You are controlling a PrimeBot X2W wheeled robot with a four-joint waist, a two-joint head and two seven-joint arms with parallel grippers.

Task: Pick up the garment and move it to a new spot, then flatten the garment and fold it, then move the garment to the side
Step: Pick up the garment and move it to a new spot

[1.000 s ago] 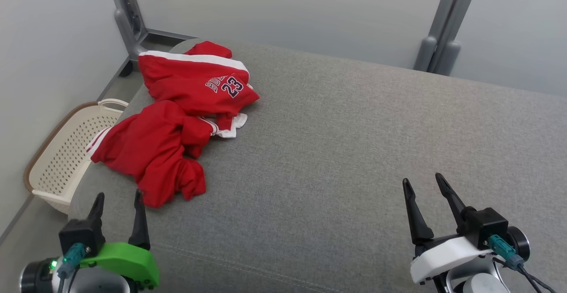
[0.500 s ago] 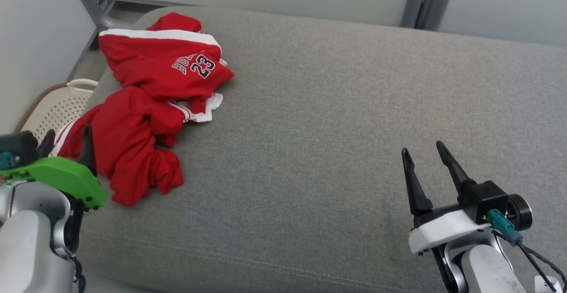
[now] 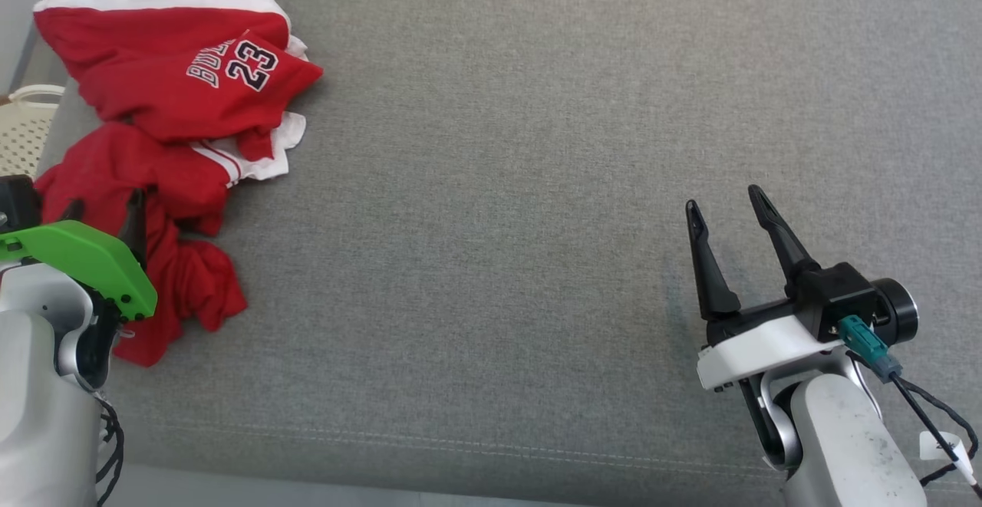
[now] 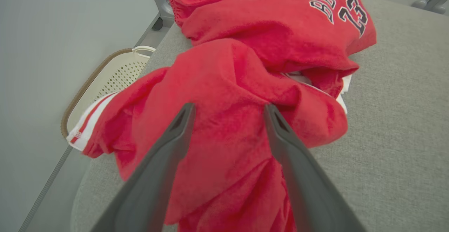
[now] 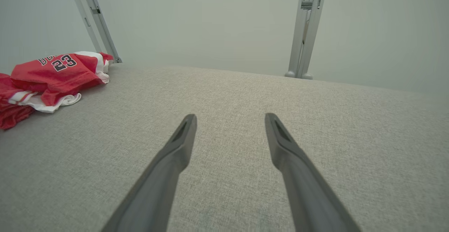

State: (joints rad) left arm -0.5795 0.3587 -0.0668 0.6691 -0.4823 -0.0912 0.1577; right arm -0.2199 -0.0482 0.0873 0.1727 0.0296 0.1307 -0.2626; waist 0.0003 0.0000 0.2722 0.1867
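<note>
Container: one cream perforated basket (image 3: 21,127) sits at the left edge of the head view, below the edge of the grey cushion (image 3: 499,185). The left wrist view gives more of it (image 4: 117,79): a brown rim, a loop handle and a perforated inside at the left of the frame. Its contents cannot be determined from the part visible.

Task item: the red garment (image 3: 176,77), with white trim and a "23" print, lies crumpled in the upper left of the head view, on the cushion's left end. In the left wrist view, a white-striped edge of the garment (image 4: 245,67) overhangs the cushion's edge just beside the basket.

Left gripper (image 3: 103,212): fingers spread, over the lower red folds. In its own view (image 4: 228,108) the tips frame a bunched fold; contact cannot be confirmed and nothing is pinched.

Right gripper (image 3: 723,197): fingers spread, at the lower right, above bare cushion, well apart from the garment.

The right wrist view adds two grey metal posts (image 5: 304,28) standing against a pale wall behind the cushion, with the garment (image 5: 56,70) at its left edge.
</note>
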